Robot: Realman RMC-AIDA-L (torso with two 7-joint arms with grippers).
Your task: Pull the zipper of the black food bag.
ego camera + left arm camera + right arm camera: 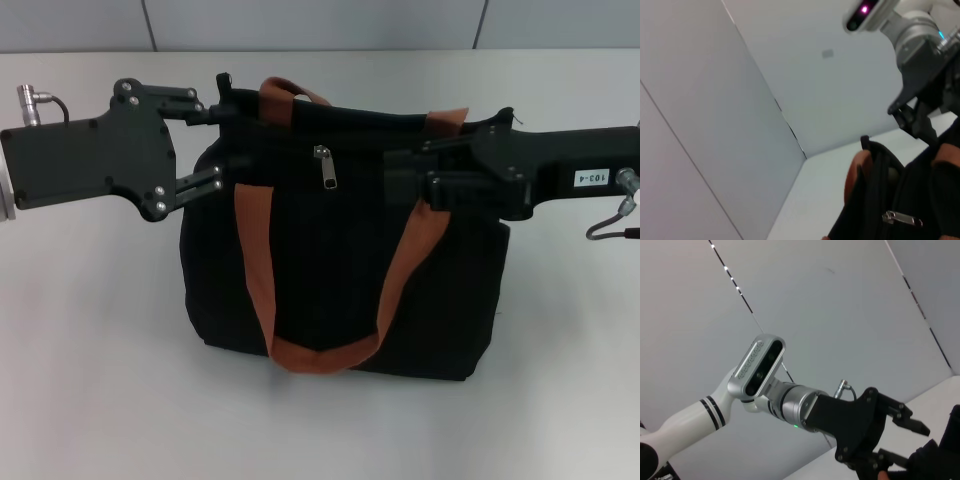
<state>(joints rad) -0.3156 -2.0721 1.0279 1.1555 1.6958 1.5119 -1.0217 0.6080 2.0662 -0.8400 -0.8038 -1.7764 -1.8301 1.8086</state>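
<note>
The black food bag (330, 290) lies in the middle of the white table, its orange-brown handles draped over it. The zipper (325, 172), a small silver pull tab, hangs just below the bag's upper edge, a little left of centre; it also shows in the left wrist view as the zipper (901, 218). My left gripper (222, 145) is open, with its two fingers spread around the bag's upper left corner. My right gripper (395, 175) reaches in from the right and rests on the bag's upper edge, a short way right of the pull tab.
An orange-brown strap (320, 355) loops down across the bag's front face. The white table (90, 350) stretches around the bag on all sides. A pale wall (320, 20) runs behind the table's far edge.
</note>
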